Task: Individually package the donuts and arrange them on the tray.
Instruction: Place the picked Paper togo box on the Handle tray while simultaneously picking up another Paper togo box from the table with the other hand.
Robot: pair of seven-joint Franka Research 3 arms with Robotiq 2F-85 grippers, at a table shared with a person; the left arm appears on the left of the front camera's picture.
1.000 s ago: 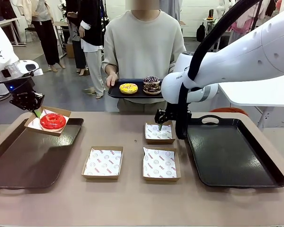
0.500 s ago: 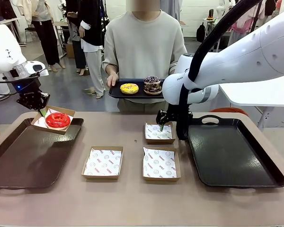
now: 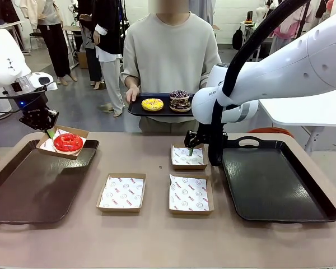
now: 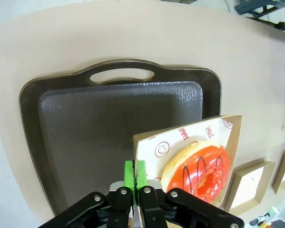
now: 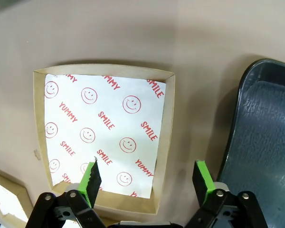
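A glossy red donut (image 3: 68, 142) lies in a paper-lined cardboard box (image 3: 78, 133) held tilted over the far corner of the left dark tray (image 3: 33, 190). My left gripper (image 3: 46, 133) is shut on that box's edge. In the left wrist view the left gripper (image 4: 135, 173) pinches the box (image 4: 228, 133) beside the red donut (image 4: 197, 166). My right gripper (image 3: 190, 150) hangs open just above an empty box (image 3: 189, 158); the right gripper (image 5: 147, 176) straddles the right side of this box (image 5: 104, 137). The person holds a small black tray (image 3: 137, 110) with a yellow donut (image 3: 152, 104) and a sprinkled purple donut (image 3: 180, 94) stacked on a chocolate donut (image 3: 180, 105).
Two more empty lined boxes (image 3: 122, 192) (image 3: 190, 193) sit mid-table. A second dark tray (image 3: 274, 179) lies at the right, its rim (image 5: 237, 123) close to my right gripper. The left tray's floor (image 4: 85, 123) is bare.
My left gripper has carried the box with the red donut a little to the right and up over the tray's far corner, then held still. The right gripper has barely shifted.
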